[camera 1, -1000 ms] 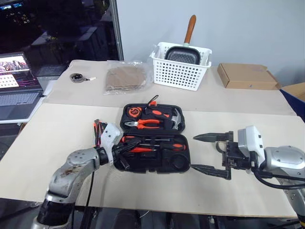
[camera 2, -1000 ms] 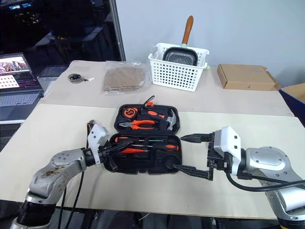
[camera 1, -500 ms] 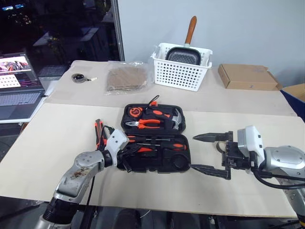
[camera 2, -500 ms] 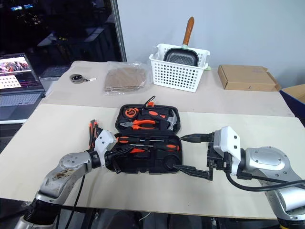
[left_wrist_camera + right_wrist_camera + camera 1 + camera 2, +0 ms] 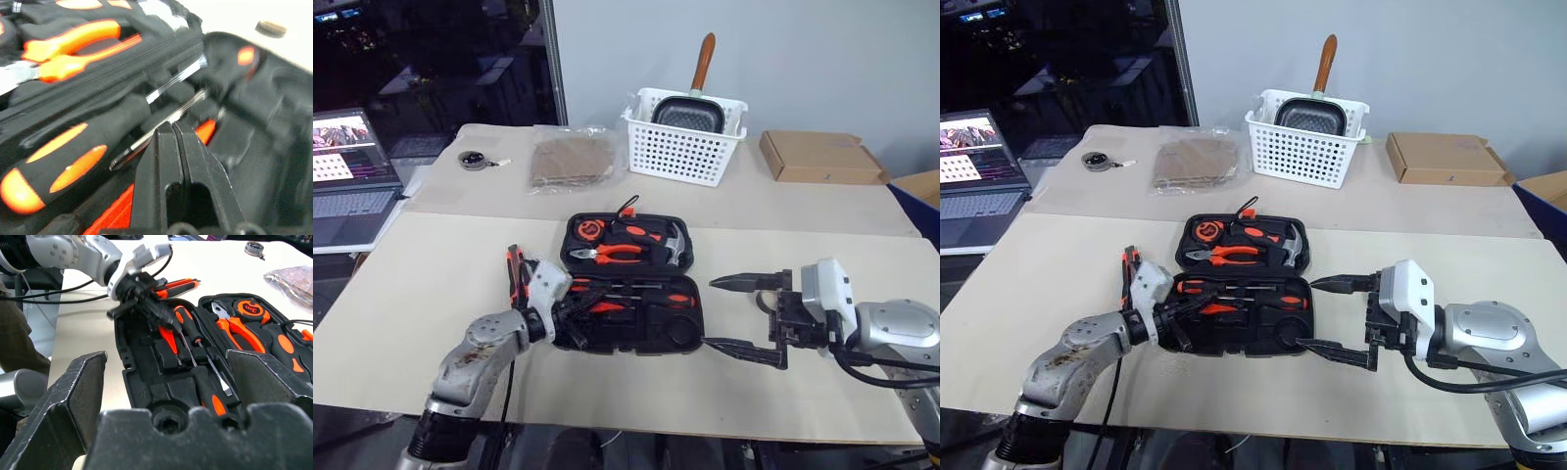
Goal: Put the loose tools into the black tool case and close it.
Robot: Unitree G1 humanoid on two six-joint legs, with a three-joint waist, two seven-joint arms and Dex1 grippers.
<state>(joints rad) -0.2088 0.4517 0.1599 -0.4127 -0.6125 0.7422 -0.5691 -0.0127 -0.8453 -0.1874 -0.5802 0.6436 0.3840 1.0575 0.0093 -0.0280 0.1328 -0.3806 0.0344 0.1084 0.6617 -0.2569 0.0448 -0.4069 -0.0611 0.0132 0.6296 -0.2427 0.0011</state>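
Black tool case: we see it lying open near the front of the table, far half holding orange-handled pliers and a hammer, near half holding slim screwdrivers in their slots.
Right gripper: it hangs just beside the case's right end, jaws spread wide and empty.
Left gripper: it sits at the case's left end over the near half; in its wrist view we see the fingers pressed together with nothing between them, tips just above a screwdriver shaft.
Red cutter: we see thin red-and-black tools lying loose on the table just left of the case, beside the left wrist.
Step in hand: we judge loading is partly done, with the left arm between tools.
Next move: we think the left gripper must open, reach to the loose tools at its side, and pinch one along its narrow body before bringing it to a free slot; closing the lid comes later.
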